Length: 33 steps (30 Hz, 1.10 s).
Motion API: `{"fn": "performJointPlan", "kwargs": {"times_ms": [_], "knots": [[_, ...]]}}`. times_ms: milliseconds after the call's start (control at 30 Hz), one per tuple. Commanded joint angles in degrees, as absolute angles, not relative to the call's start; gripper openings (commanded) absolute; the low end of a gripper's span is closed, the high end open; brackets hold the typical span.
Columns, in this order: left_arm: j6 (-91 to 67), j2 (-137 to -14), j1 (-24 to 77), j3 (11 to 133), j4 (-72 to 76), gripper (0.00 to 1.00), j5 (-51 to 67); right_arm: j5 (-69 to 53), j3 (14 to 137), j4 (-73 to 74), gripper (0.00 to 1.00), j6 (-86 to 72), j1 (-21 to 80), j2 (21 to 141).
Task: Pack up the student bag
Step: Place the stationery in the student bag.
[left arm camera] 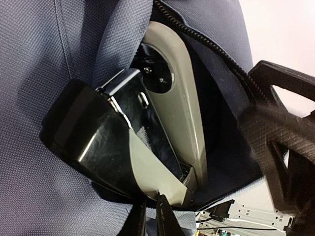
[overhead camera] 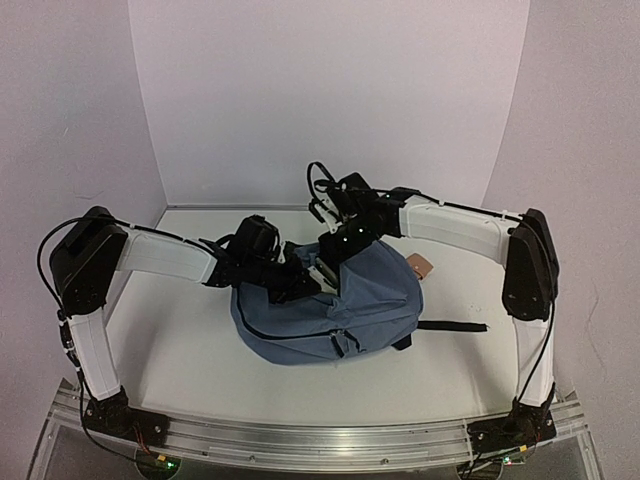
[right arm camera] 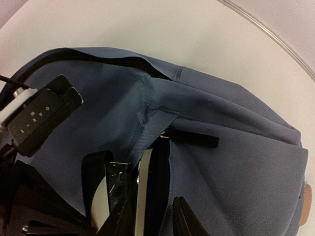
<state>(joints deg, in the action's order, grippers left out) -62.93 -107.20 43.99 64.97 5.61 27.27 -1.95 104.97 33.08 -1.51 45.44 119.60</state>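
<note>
The white surface (overhead camera: 180, 350) carries one big thing: the student bag (overhead camera: 340, 310), slate-blue, slumped mid-surface between both arms. Its dark zipper (left arm camera: 206, 49) gapes open at the top, and that mouth is crowded. The right end effector (right arm camera: 155, 216) stands over the opening, fingers partly open at the zipper edge of the bag. The left end effector (left arm camera: 153, 211) comes in from the other side, fingers drawn narrow on the bag's edge beside a black-and-grey stapler (left arm camera: 113, 142), which pokes into the open mouth with fabric pressing at both sides. A black strap (overhead camera: 455, 326) trails out flat to the right. A small tan item lies beside the bag, at its far right. White lettering on the left wrist's black housing (right arm camera: 42, 115) reads OAK-1.
</note>
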Motion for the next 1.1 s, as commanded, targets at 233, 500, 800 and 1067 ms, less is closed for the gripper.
{"fn": "performJointPlan", "kwargs": {"times_ms": [233,500,800,1067], "knots": [[-60.27,-107.59,43.68,67.88,8.6,0.03,28.12,1.7,111.5,33.58,0.0,1.07,45.28,121.28],[-57.62,-111.1,43.68,72.77,8.33,0.02,29.49,-5.35,113.27,33.22,0.0,-2.18,45.33,121.37],[-58.81,-104.82,43.62,66.03,12.27,0.2,26.65,-5.5,111.88,33.1,0.0,-2.71,45.29,120.36],[-61.46,-95.68,43.55,57.36,7.68,0.35,19.2,-5.99,111.92,32.87,0.0,-3.71,45.29,120.7]]}}
